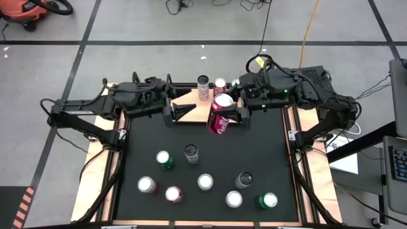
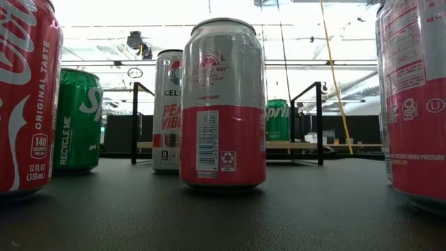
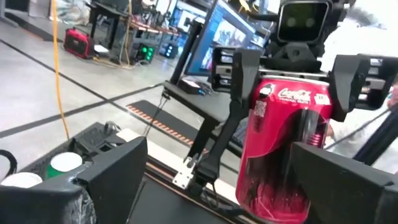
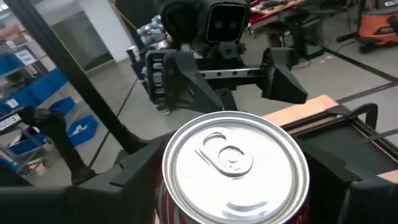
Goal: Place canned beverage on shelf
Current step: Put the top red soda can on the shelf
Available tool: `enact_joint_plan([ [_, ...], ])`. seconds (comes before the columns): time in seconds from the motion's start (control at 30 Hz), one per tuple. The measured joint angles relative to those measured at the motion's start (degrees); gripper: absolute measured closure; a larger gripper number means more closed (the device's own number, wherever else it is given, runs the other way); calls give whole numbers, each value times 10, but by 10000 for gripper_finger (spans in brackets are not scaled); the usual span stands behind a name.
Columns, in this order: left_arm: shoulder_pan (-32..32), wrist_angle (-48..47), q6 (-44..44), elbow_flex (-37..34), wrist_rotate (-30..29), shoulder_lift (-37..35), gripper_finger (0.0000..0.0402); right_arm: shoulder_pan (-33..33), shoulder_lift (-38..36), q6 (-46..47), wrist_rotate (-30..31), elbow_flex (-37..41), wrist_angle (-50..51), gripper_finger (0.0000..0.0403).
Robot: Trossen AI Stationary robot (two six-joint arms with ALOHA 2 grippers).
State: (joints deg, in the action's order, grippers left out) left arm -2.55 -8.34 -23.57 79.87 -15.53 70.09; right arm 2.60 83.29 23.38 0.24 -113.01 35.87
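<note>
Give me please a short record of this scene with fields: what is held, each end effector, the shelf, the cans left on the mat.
held thing: red cola can, lifted and tilted
right end effector: shut on the red cola can, near the shelf
left end effector: open, empty, facing the can from the other side
shelf: wooden board at the far edge of the mat, three cans standing on it
black mat: eight cans standing upright in its near half
</note>
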Motion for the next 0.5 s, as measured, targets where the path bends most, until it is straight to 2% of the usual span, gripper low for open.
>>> enact_joint_plan([
  [0.33, -22, 1, -30, 0, -2, 42, 2, -12, 0, 31, 58, -1, -2, 134],
  [0.5, -29, 11, -30, -1, -29, 66, 2, -27, 0, 40, 61, -1, -2, 136],
])
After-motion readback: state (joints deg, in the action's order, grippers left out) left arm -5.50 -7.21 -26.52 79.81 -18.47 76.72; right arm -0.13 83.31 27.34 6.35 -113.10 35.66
